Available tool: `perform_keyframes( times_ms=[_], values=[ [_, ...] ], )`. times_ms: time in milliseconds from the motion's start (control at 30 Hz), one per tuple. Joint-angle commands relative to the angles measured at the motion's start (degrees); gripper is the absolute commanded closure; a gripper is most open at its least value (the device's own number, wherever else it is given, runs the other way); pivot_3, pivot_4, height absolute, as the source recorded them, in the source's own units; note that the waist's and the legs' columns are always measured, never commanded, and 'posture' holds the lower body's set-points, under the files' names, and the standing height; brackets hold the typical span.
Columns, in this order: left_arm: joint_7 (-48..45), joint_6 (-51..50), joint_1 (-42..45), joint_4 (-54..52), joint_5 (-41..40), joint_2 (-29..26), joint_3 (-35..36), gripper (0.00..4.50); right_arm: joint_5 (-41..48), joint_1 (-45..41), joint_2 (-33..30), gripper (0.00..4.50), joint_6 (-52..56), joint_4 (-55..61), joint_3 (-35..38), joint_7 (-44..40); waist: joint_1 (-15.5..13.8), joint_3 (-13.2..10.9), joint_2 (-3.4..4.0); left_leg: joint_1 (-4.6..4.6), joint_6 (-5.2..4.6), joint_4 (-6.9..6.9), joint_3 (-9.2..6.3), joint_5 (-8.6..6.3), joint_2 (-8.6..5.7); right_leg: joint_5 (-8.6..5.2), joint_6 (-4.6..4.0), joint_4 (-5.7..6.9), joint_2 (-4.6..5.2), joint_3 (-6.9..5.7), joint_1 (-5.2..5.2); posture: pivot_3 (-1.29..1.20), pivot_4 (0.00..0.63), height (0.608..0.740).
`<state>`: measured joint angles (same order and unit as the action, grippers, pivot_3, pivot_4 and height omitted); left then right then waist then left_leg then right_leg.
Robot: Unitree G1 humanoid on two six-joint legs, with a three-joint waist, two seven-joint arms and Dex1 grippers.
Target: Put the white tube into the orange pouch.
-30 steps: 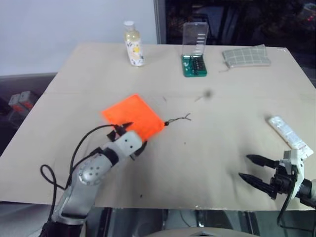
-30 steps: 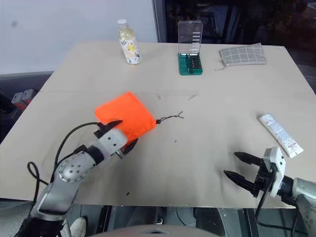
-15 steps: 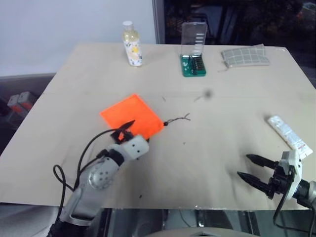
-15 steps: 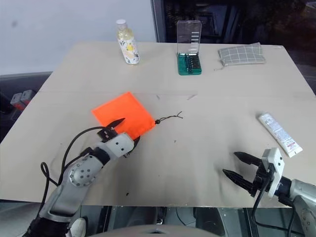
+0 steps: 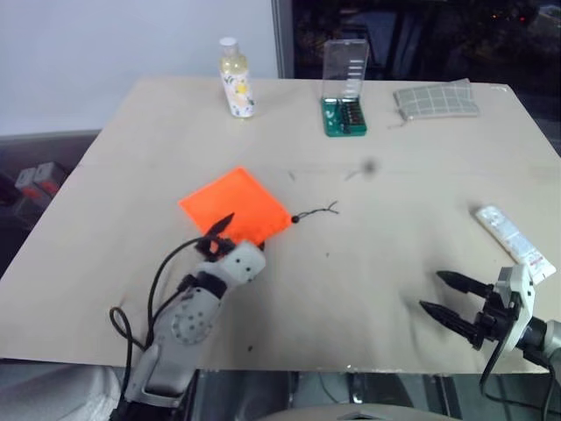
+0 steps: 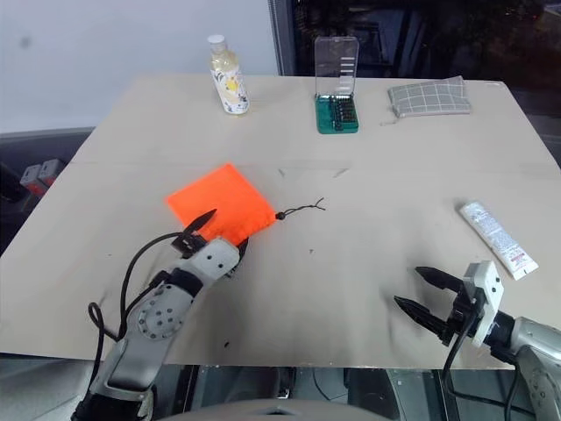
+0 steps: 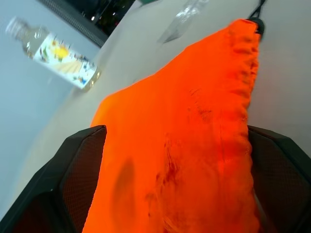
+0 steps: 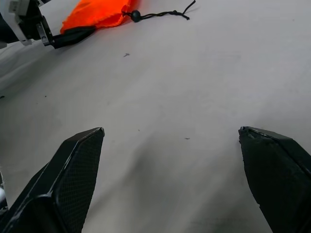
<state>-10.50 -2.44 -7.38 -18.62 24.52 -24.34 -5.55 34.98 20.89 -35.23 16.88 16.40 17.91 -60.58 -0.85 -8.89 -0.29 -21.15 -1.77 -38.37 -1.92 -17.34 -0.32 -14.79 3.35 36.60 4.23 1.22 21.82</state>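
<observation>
Two grippers are sitting spread wide at the table's (image 5: pixel 421 158) near edge: the right gripper (image 5: pixel 456 303) is hovering empty, while the left gripper (image 5: pixel 230 239) is straddling the orange pouch's (image 5: pixel 235 206) near corner. Right of it, the white tube (image 5: pixel 514 239) is lying well apart. Farther back are standing a bottle (image 5: pixel 237 79), a green case (image 5: pixel 345 107) and a checked pouch (image 5: pixel 437 99).

The head views are evenly and softly lit, the beige table (image 5: pixel 368 263) bright while the background past its far edge at 12 to 2 o'clock stays dark. Shadows are faint: a soft dark smudge lies on the board beneath the right gripper (image 5: pixel 449 295) at 5 o'clock. In the left wrist view the orange pouch (image 7: pixel 184 145) glows saturated, and the bottle (image 7: pixel 53 51) at 10 o'clock is soft and out of focus
</observation>
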Motion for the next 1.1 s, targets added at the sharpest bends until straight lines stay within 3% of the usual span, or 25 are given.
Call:
perform_keyframes(
  times_ms=[33,433,767,867,967,1100],
  values=[
    [-0.02,1.11,-1.14,-2.81,-0.57,-0.08,1.20,0.02,0.21,-0.17,0.23,0.00,-1.13,0.22,0.33,0.12,0.00,0.00,0.00,-0.01,0.00,0.00,0.00,0.00,0.00,0.00,0.00,0.00,0.00,0.00,0.00,0.00,0.150,0.740],
    [0.01,4.23,-2.64,-6.92,0.29,-0.41,2.88,0.02,-0.75,-0.52,1.28,0.00,-2.40,-0.44,0.11,0.86,-0.01,-0.01,-0.01,-0.06,0.00,0.00,-0.02,0.00,-0.01,0.00,0.00,-0.05,0.02,-0.02,0.01,0.00,0.150,0.740],
    [-3.50,-5.45,-0.25,-5.42,3.57,0.46,2.05,0.02,-0.94,-0.98,1.81,0.00,-2.74,-0.51,-0.48,1.72,0.01,-0.01,-0.01,-0.06,0.00,-0.01,-0.02,0.00,-0.03,0.00,0.00,-0.04,-0.04,-0.07,0.01,0.00,0.150,0.740],
    [-4.31,-7.31,1.16,-5.25,2.65,0.68,2.66,1.31,-0.90,-1.00,1.84,0.00,-2.89,-0.55,-0.44,1.86,0.00,-0.01,-0.01,-0.06,0.00,-0.01,-0.04,0.00,-0.04,0.00,0.00,-0.03,-0.07,-0.14,0.01,0.00,0.150,0.740],
    [-4.14,-6.83,1.91,-5.37,2.02,0.32,3.51,3.00,-0.60,-1.30,2.05,0.00,-2.89,-0.55,-0.28,2.26,0.06,-0.01,-0.01,-0.05,0.00,-0.01,-0.04,0.00,-0.04,0.00,0.01,-0.02,-0.08,-0.17,0.01,0.00,0.150,0.740],
    [-4.14,-6.56,2.00,-5.27,1.67,0.04,3.91,4.46,-0.77,-1.26,2.33,0.00,-3.04,-0.48,-0.65,2.62,0.04,-0.01,-0.01,-0.04,0.00,-0.01,-0.04,0.00,-0.03,0.00,0.01,-0.02,-0.08,-0.16,0.01,0.00,0.150,0.740]
  ],
)
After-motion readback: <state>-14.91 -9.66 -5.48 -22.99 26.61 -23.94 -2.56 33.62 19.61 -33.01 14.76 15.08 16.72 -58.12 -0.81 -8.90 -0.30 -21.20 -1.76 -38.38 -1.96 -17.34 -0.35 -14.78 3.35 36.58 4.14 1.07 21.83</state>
